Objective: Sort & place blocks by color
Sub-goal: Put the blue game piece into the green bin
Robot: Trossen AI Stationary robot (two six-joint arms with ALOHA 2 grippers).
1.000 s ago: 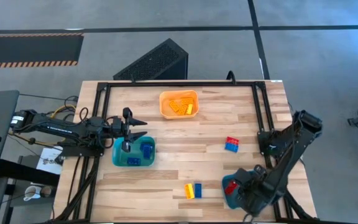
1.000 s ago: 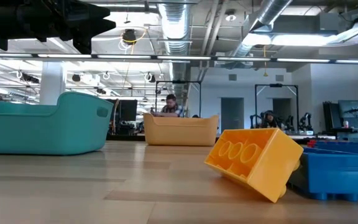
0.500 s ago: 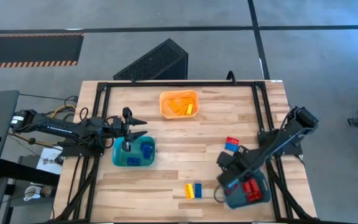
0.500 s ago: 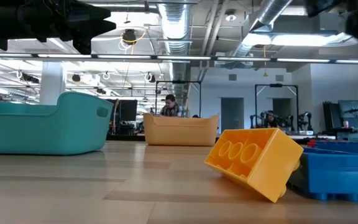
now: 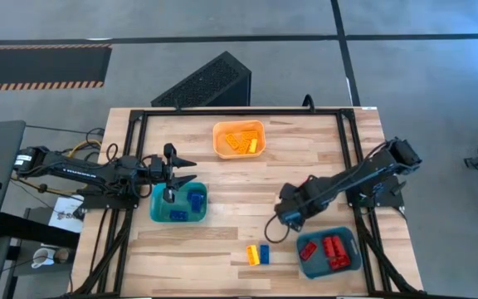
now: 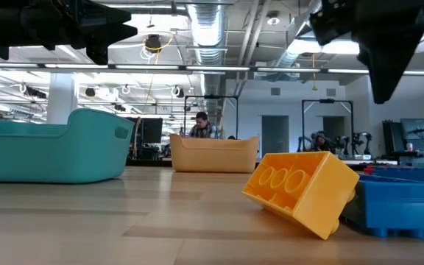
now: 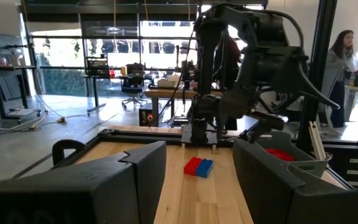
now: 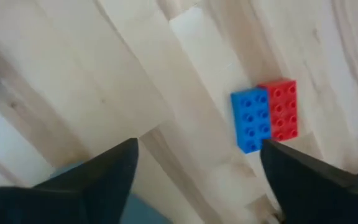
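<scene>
My right gripper (image 5: 283, 216) hangs open over the middle of the table, between the near-right teal bin (image 5: 348, 264) and a red-and-blue pair of blocks. That pair (image 8: 265, 115) lies flat on the wood in the right wrist view, beyond the fingers, and also shows in the left wrist view as the red-and-blue pair (image 7: 197, 167); the arm hides it in the high view. A yellow block (image 6: 300, 191) leans tilted against a blue block (image 6: 392, 202) near the table's near edge. My left gripper (image 5: 181, 169) waits open above the left teal bin (image 5: 158, 209), which holds blue blocks (image 5: 196, 200).
The orange bin (image 5: 219, 141) near the far edge holds yellow blocks (image 5: 243, 143). The near-right teal bin holds red blocks (image 5: 326, 247). A black frame rail (image 5: 239, 111) runs round the table. Bare wood lies between the bins. People stand in the room behind.
My right gripper has swung from over the near-right teal bin toward the table's left and far side, ending near the red-and-blue pair. The arm has stretched out across the table, and the bin with its red blocks now shows uncovered.
</scene>
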